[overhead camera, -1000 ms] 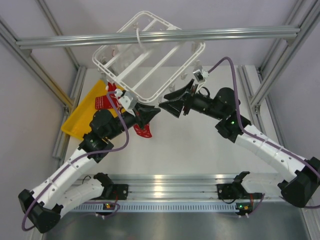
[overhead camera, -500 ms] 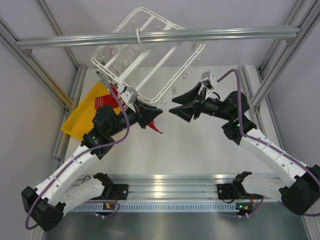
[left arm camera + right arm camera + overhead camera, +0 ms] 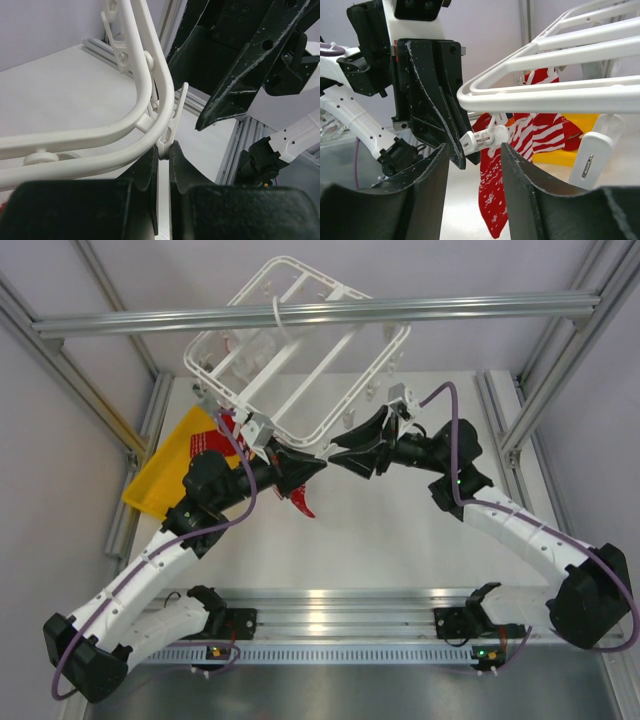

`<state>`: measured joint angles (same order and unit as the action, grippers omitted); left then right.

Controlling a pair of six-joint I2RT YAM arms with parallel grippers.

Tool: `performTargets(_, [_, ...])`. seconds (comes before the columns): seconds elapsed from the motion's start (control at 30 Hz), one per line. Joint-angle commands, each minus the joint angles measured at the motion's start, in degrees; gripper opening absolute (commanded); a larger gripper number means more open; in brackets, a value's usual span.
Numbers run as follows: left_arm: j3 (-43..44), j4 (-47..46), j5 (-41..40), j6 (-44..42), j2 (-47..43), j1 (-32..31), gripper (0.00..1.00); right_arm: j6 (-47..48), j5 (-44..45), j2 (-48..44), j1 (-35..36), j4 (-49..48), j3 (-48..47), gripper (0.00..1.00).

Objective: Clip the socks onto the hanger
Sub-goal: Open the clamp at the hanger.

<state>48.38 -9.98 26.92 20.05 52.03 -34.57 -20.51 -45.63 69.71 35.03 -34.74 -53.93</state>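
The left gripper stays clenched on a white hanger clip, while a red sock dangles just under the hanger. The right gripper has swung back in (after briefly retreating), its jaws narrowing but still apart around that clip, likely to pinch it open.

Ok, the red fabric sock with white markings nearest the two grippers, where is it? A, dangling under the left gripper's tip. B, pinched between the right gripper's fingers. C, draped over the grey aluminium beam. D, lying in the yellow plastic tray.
A: the red sock hangs from the hanger, under the shut left gripper, while the right gripper has its fingers apart around a white hanger clip.
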Motion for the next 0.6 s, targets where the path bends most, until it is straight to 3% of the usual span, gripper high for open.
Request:
performTargets(0.0, [1.4,-2.3,2.4,0.7,-0.2,0.0,0.00,1.0,-1.3,0.4,0.8,-4.9,-2.8,0.43])
performTargets(0.17, [0.9,-2.0,2.4,0.4,-0.3,0.0,0.00,-0.3,-0.7,0.2,1.5,-4.0,-3.6,0.36])
performTargets(0.37, [0.8,-0.7,3.1,-0.3,-0.4,0.0,0.00,-0.5,1.2,-0.3,1.9,-2.8,-4.0,0.36])
performTargets(0.57, [1.1,0.8,2.5,-1.5,-0.8,0.0,0.00,-1.2,2.1,0.4,2.2,-2.3,-5.0,0.00])
